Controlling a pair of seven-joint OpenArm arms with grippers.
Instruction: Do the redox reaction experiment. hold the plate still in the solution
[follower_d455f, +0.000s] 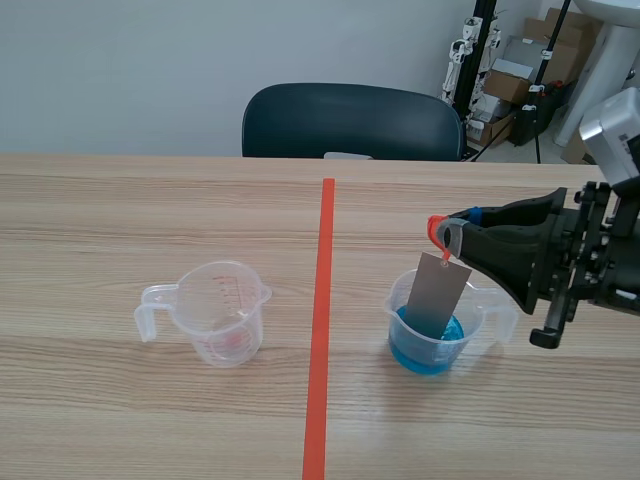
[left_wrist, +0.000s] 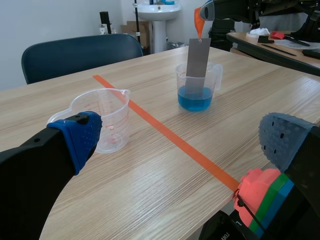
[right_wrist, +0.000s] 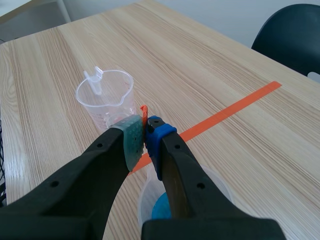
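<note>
A grey metal plate (follower_d455f: 438, 294) hangs from an orange tag (follower_d455f: 437, 229) with its lower end dipped in the blue solution in a clear beaker (follower_d455f: 432, 325) right of the tape line. My right gripper (follower_d455f: 448, 233) is shut on the tag above the beaker; its pads pinch the orange tag (right_wrist: 144, 115), and the beaker (right_wrist: 157, 202) shows under the fingers. The left wrist view shows the plate (left_wrist: 198, 60) standing in the beaker (left_wrist: 196, 87) far ahead. My left gripper (left_wrist: 175, 135) is open, low over the table, with nothing between its fingers.
An empty clear measuring cup (follower_d455f: 220, 313) with red markings stands left of the orange-red tape line (follower_d455f: 320, 330); it is just ahead of the left finger (left_wrist: 105, 122) and seen again beyond the right gripper (right_wrist: 106, 97). A dark chair (follower_d455f: 350, 122) stands across the table.
</note>
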